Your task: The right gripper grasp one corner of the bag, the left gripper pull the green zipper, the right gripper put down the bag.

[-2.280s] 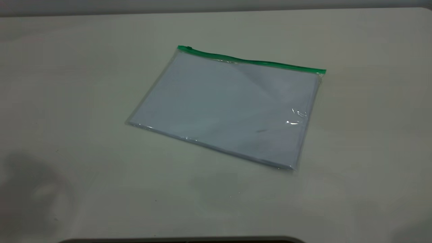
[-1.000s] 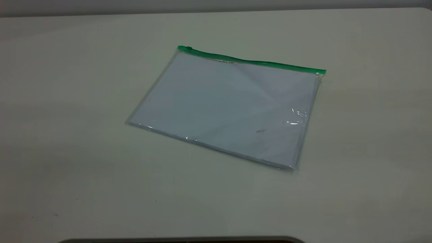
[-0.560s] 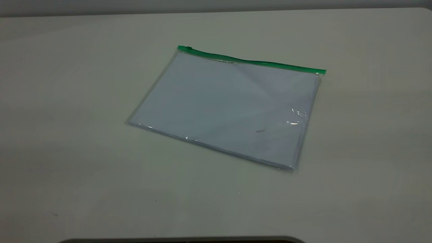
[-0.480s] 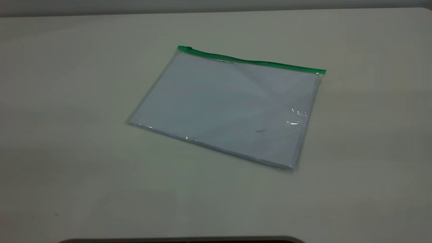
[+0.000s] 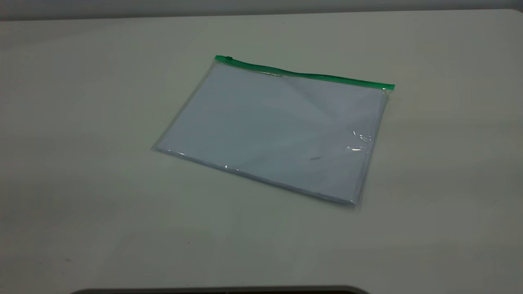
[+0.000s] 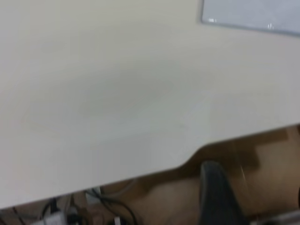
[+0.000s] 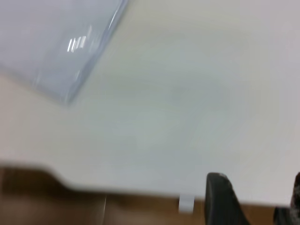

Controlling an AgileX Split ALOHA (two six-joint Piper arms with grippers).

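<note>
The table (image 5: 81, 122) spread pale beneath me. The bag (image 5: 273, 130) lay flat at its middle, the green zipper (image 5: 304, 75) along its far edge. My left gripper (image 6: 220, 197) was open, my right gripper (image 7: 253, 199) partly open.

Clear, pale bluish bag (image 5: 271, 130) lies flat on the counter (image 5: 81, 122); green zipper (image 5: 304, 74) along its far edge, slider seemingly at the left end.

A pale tabletop (image 5: 102, 122) carries one thing, the bag (image 5: 273, 130), lying flat a little right of centre and turned slightly askew. The green zipper (image 5: 306, 75) runs along its far edge, with the slider at the left end.
</note>
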